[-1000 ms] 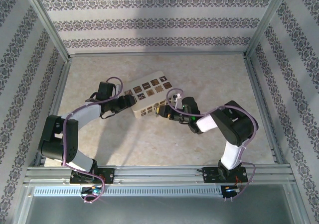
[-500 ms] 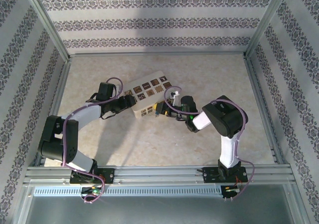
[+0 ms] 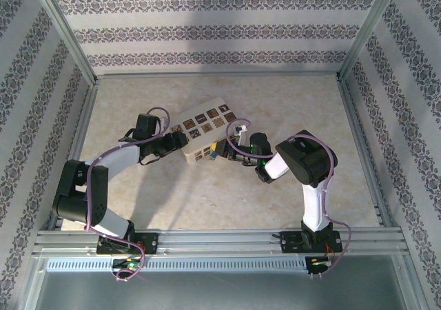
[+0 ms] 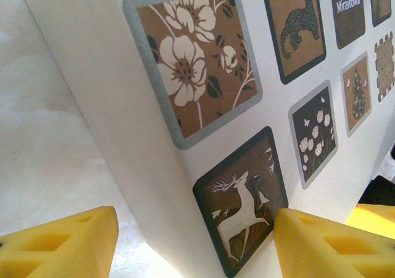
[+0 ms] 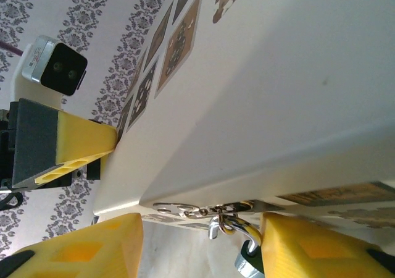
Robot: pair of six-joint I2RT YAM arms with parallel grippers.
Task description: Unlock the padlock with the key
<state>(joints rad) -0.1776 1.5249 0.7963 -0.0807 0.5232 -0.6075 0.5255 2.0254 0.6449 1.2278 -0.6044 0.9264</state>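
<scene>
Padlock (image 5: 233, 226) is a tiny, hard, slippery-looking steel bit at the end edge of the smooth white box (image 5: 259, 92) with printed tiles, so I'd pinch its body, not the shackle. Right gripper (image 5: 202, 228) sits half open around it holding nothing, and left gripper (image 4: 194, 235) straddles the box corner wide, can't tell if it's clamping

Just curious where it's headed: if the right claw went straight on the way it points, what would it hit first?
Probably the small metal clasp on the white box, which sits between the right gripper's open fingers. The box's side looks just behind it, though depth is unclear.
</scene>
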